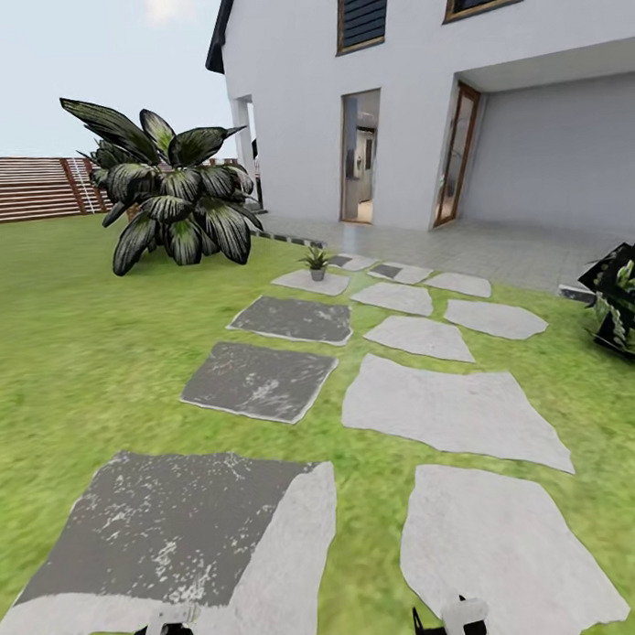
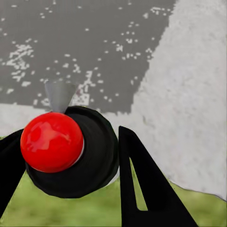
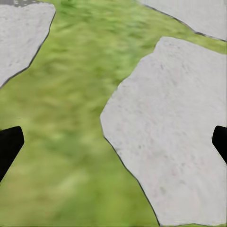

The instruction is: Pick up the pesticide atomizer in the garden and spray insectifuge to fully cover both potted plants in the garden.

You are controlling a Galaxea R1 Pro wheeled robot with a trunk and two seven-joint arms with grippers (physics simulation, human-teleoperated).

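Note:
My left gripper (image 2: 71,142) is shut on a dark round-bodied bottle seen end-on, with a pale grey nozzle cone and a red ball on it; I take it for the pesticide atomizer (image 2: 94,156). It hangs over a grey stepping stone (image 2: 179,94). My right gripper (image 3: 113,146) is open and holds nothing, above grass and a pale stone. One plant (image 1: 176,203), a rosette of broad pointed leaves, stands far off on the lawn at the left. A second plant (image 1: 624,302) shows partly at the right edge. Both grippers (image 1: 168,634) (image 1: 452,624) peek in at the bottom edge.
Irregular grey stepping stones (image 1: 449,409) lead over the lawn to a white house (image 1: 420,94) with an open doorway. A small spiky plant in a grey pot (image 1: 315,261) stands on a far stone. A brown slatted fence (image 1: 29,187) closes the lawn at the back left.

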